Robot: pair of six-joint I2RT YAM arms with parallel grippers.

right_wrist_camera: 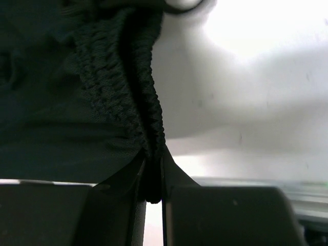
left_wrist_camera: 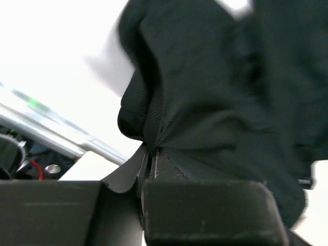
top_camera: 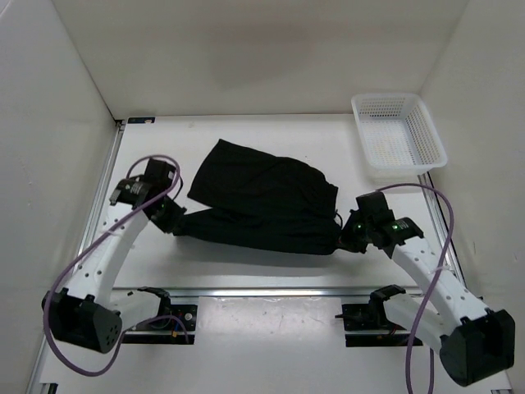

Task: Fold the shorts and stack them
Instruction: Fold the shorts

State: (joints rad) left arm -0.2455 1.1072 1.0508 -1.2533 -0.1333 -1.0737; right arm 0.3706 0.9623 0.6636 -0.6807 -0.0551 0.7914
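The black shorts (top_camera: 262, 201) lie spread across the middle of the white table, their near edge stretched between my two grippers. My left gripper (top_camera: 175, 222) is shut on the left end of that edge; in the left wrist view the smooth black fabric (left_wrist_camera: 205, 102) bunches right at the closed jaws of the left gripper (left_wrist_camera: 149, 154). My right gripper (top_camera: 344, 238) is shut on the right end, and in the right wrist view the ribbed waistband (right_wrist_camera: 128, 97) runs down between the jaws of the right gripper (right_wrist_camera: 151, 164).
A white mesh basket (top_camera: 398, 135) stands at the back right corner. White walls enclose the table on the left, back and right. An aluminium rail (top_camera: 254, 291) runs along the near edge by the arm bases.
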